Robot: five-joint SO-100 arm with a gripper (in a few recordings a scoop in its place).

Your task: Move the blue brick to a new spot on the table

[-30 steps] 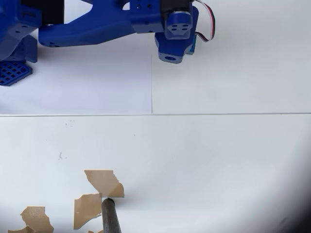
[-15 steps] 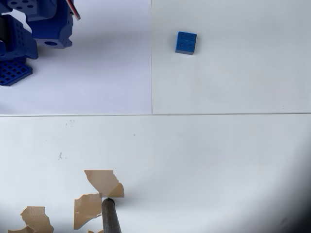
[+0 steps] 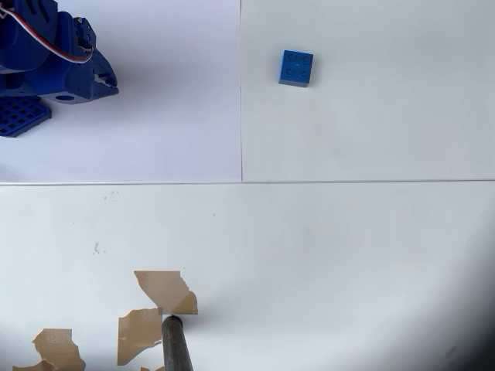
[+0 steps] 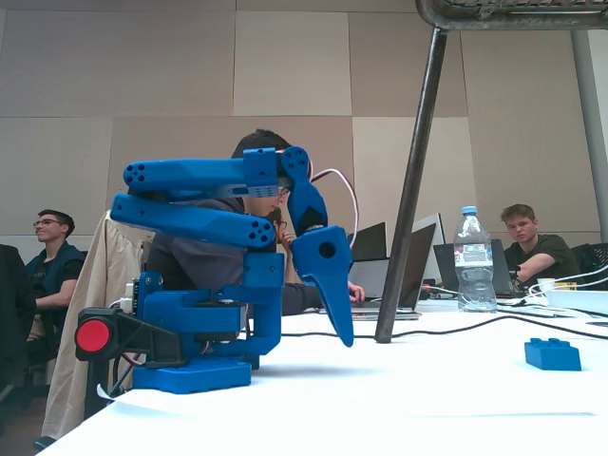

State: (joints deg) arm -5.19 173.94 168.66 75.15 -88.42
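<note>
At the lower right of the fixed view, the small square blue plastic brick sits on the broad flat white table, well apart from the blue two-finger gripper, which hangs point-down, folded against the arm at left centre, fingers together. Behind, a clear plastic water bottle stands upright. In the overhead view the brick lies upper centre.
</note>
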